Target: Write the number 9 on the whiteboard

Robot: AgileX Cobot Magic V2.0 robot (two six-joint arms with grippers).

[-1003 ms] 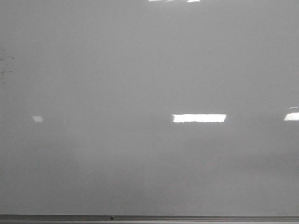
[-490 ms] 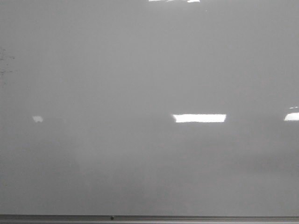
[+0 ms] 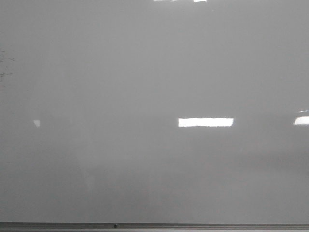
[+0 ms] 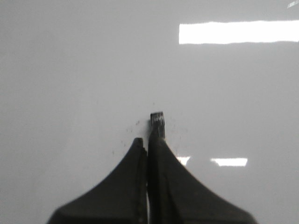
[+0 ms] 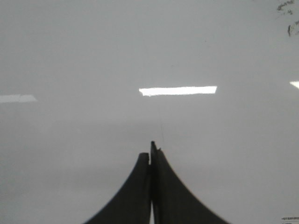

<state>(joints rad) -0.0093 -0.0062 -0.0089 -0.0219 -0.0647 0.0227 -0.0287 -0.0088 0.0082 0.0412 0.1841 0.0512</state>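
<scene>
The whiteboard (image 3: 145, 72) fills the front view, glossy pale grey, and no number 9 shows on it in any view. Neither gripper appears in the front view. In the left wrist view my left gripper (image 4: 147, 142) is shut, its dark fingers pressed together close over the whiteboard (image 4: 70, 70). A short dark stub with a ridged end (image 4: 157, 122) sticks out past the tips; I cannot tell whether it belongs to a finger. My right gripper (image 5: 150, 156) is also shut over the whiteboard (image 5: 70, 56), with nothing visible between its fingers.
A grey metal rim (image 3: 154, 225) runs along the board's lower edge. Faint dark smudges (image 3: 6, 60) mark the far left of the board, and more smudges (image 5: 285, 7) show in the right wrist view. Tiny dark specks (image 4: 126, 133) lie around the left fingertips.
The small bright reflection at the left of the board has shrunk. Nothing else has visibly changed.
</scene>
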